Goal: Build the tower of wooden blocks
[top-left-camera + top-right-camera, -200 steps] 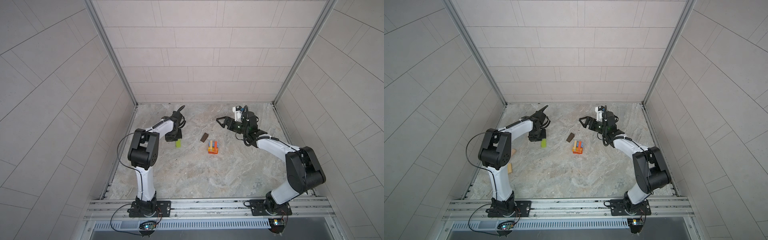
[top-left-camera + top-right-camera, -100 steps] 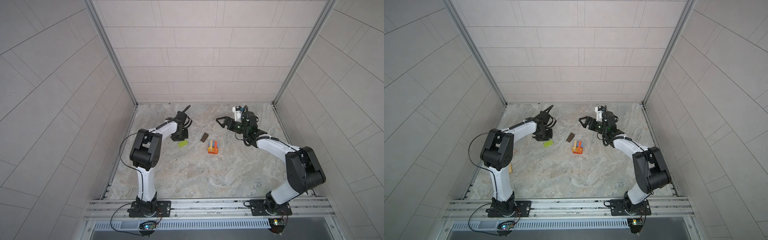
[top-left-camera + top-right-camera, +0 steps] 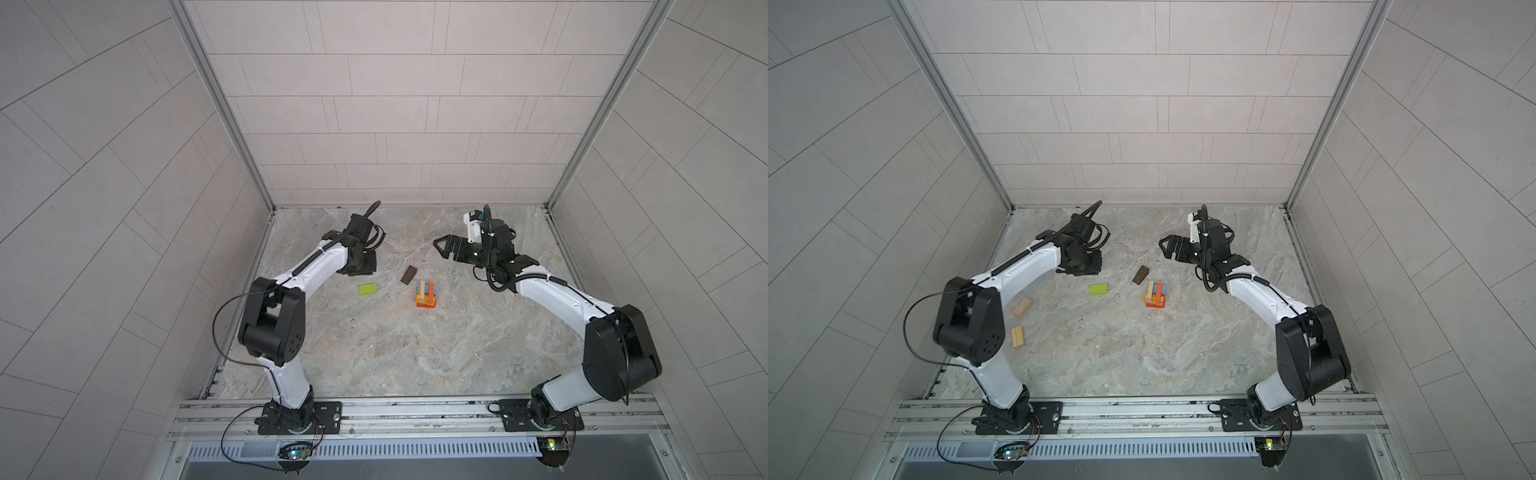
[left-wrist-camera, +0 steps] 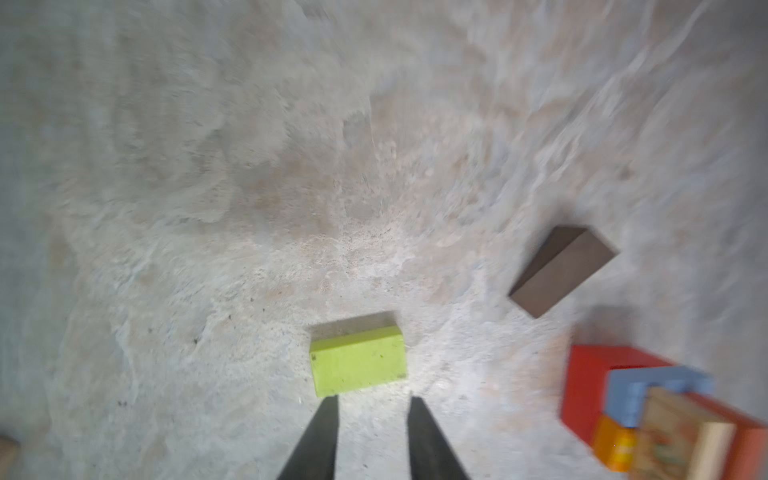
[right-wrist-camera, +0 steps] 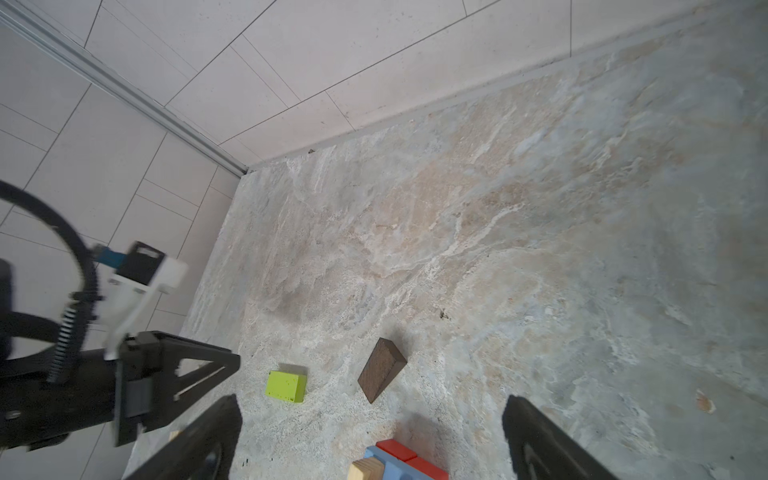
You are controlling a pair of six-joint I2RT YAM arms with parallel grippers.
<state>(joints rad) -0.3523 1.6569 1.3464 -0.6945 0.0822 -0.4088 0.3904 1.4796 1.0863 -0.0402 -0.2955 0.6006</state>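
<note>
The tower [image 3: 427, 294], orange-based with red, blue and tan bricks on top, stands mid-table; brown block [image 3: 409, 274] and green block [image 3: 368, 289] lie loose beside it

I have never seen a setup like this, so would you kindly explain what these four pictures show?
Two white-and-black robot arms stand on a rail at the edge of a marbled stone-look table. Two pictures look down from overhead; the other two come from cameras on the wrists. On the table are a small criss-cross tower of coloured wooden bricks, a lime-green wooden brick, a dark brown wooden brick and two tan wooden bricks. The left gripper and right gripper hold nothing; both sets of jaws stand apart.
</note>
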